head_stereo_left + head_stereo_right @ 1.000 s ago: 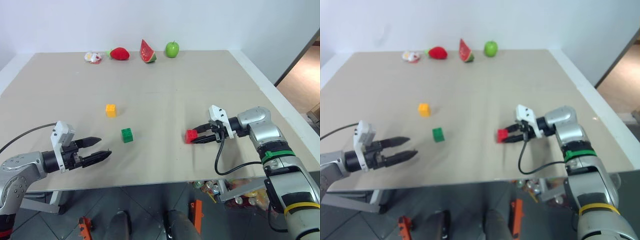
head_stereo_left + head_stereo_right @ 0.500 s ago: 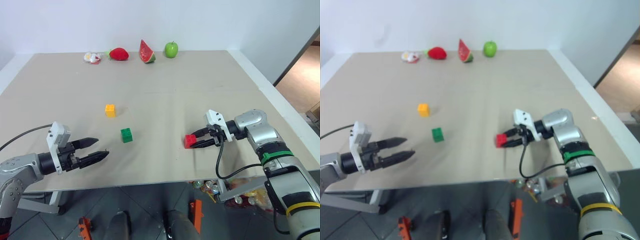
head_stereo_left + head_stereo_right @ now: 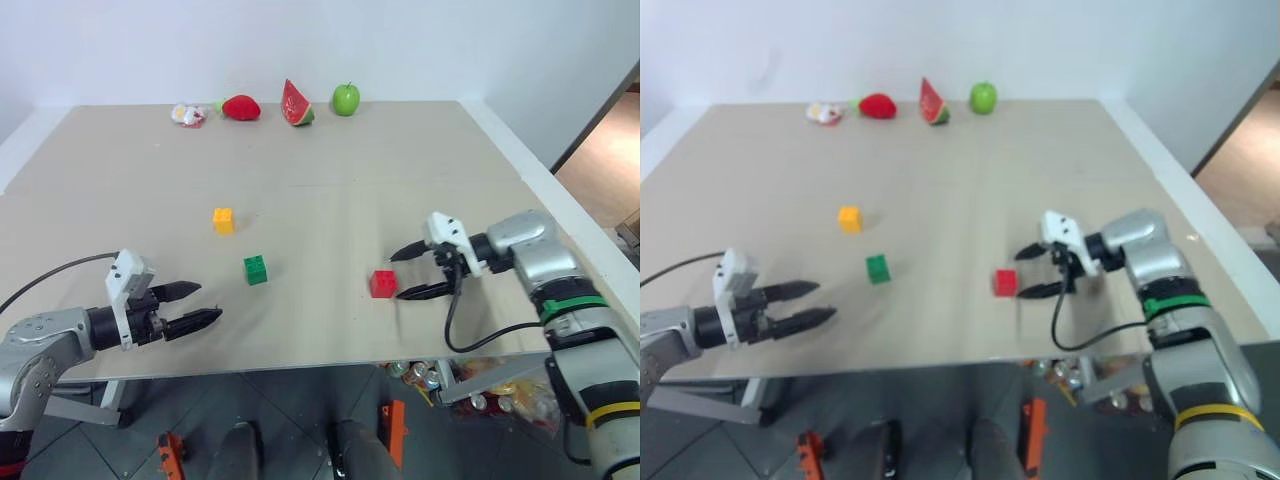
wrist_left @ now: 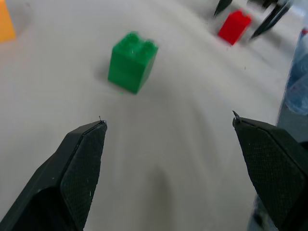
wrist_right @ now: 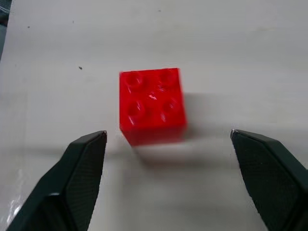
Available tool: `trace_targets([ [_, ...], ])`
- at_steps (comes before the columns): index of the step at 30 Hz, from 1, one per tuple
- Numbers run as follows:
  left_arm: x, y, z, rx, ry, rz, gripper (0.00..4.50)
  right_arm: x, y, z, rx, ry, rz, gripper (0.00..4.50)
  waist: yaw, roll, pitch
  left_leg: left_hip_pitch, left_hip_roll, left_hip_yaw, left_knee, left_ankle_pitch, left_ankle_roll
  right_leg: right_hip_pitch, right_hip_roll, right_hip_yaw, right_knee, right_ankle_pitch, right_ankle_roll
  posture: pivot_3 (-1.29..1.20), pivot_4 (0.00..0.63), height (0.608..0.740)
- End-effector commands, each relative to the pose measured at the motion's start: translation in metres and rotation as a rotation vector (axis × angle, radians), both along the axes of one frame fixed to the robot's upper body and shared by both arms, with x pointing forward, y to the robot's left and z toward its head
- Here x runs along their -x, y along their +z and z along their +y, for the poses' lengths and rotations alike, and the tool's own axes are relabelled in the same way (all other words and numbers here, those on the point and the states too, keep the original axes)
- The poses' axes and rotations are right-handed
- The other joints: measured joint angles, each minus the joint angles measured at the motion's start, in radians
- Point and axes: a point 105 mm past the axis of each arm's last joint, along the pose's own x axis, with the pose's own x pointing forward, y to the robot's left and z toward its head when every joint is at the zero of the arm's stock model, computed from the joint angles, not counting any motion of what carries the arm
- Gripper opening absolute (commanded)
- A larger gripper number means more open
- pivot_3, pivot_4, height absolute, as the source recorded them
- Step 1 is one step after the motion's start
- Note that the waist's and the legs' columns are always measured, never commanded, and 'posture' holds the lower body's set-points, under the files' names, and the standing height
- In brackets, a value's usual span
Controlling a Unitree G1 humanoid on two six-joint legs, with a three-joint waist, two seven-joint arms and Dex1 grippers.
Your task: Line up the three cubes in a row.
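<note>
With the red cube [image 3: 383, 283] set down and the right gripper [image 3: 411, 272] spread beside it, still to align: green cube [image 3: 255, 270], yellow cube [image 3: 223, 220]; left gripper [image 3: 200, 303] spread, empty.

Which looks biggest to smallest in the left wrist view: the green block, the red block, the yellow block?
1. Green block, nearest the camera.
2. Red block, farther off.
Yellow block: cut off by the picture's edge, so unranked. Nearness, not true size, sets this order.

Head stereo downward; wrist views close.
</note>
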Motion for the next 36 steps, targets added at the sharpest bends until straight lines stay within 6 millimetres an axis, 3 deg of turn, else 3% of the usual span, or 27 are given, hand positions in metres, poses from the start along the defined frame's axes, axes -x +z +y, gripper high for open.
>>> trace_targets([
  [1,-0.014,0.002,0.005,-0.062,-0.009,-0.043,4.35,0.012,0.052,-0.006,-0.029,0.070,-0.092,4.32,-0.001,0.000,0.000,0.000,0.000,0.000,0.000,0.000,0.000,0.000,0.000,0.000,0.000,0.000,0.000,0.00,0.150,0.740],
  [5,-0.031,-0.002,-0.007,-0.085,-0.058,-0.069,4.35,0.023,0.099,-0.004,-0.151,0.074,-0.167,4.32,-0.004,0.000,0.000,0.000,0.000,0.002,0.000,0.000,0.000,-0.001,0.000,0.001,0.000,0.000,0.000,0.00,0.150,0.740],
  [8,-0.038,-0.007,-0.020,-0.085,-0.116,-0.070,4.35,0.035,0.114,0.013,-0.280,0.106,-0.159,4.32,-0.005,0.001,0.000,0.001,0.001,0.003,0.000,0.000,0.000,-0.001,0.000,0.002,0.000,0.000,0.000,0.00,0.150,0.740],
  [12,-0.046,-0.008,-0.038,-0.090,-0.206,-0.066,4.35,0.055,0.097,0.036,-0.319,0.145,-0.138,4.32,0.000,-0.002,-0.002,0.000,0.002,0.002,0.000,0.000,0.000,-0.001,0.002,0.002,0.001,-0.001,0.000,0.00,0.150,0.740],
  [17,-0.064,-0.006,-0.042,-0.123,-0.241,-0.082,4.35,0.074,0.080,0.052,-0.372,0.129,-0.089,4.32,0.004,0.000,-0.001,-0.002,0.001,0.001,0.002,0.000,0.000,-0.001,0.003,0.003,0.002,0.000,0.002,0.00,0.150,0.740],
  [21,-0.078,-0.003,-0.046,-0.112,-0.247,-0.093,4.35,0.080,0.077,0.054,-0.422,0.086,-0.070,4.32,0.006,-0.001,-0.001,-0.002,0.002,0.002,0.004,0.000,0.000,-0.001,0.003,0.003,0.002,0.001,0.002,0.00,0.150,0.740],
  [29,-0.082,-0.006,-0.067,-0.081,-0.308,-0.100,4.35,0.082,0.058,0.052,-0.441,-0.002,-0.044,4.32,0.001,-0.001,-0.001,-0.002,0.002,0.002,0.006,0.000,0.000,0.000,0.003,0.004,0.002,0.002,0.003,0.00,0.150,0.740],
  [32,-0.078,-0.007,-0.071,-0.071,-0.341,-0.093,3.60,0.080,0.056,0.049,-0.457,-0.029,-0.044,4.37,-0.001,-0.001,-0.001,-0.002,0.002,0.002,0.006,0.000,0.000,0.000,0.003,0.004,0.002,0.002,0.003,0.00,0.150,0.740],
  [33,-0.077,-0.007,-0.071,-0.069,-0.349,-0.088,3.04,0.079,0.056,0.048,-0.458,-0.036,-0.045,4.37,-0.001,-0.001,-0.001,-0.002,0.002,0.002,0.006,0.000,0.000,0.000,0.003,0.004,0.002,0.003,0.004,0.00,0.150,0.740],
  [36,-0.076,-0.005,-0.070,-0.072,-0.366,-0.086,2.13,0.076,0.057,0.046,-0.461,-0.049,-0.049,4.37,-0.001,-0.001,-0.001,-0.002,0.002,0.002,0.006,0.000,0.001,0.000,0.003,0.004,0.002,0.003,0.003,0.00,0.150,0.740],
])
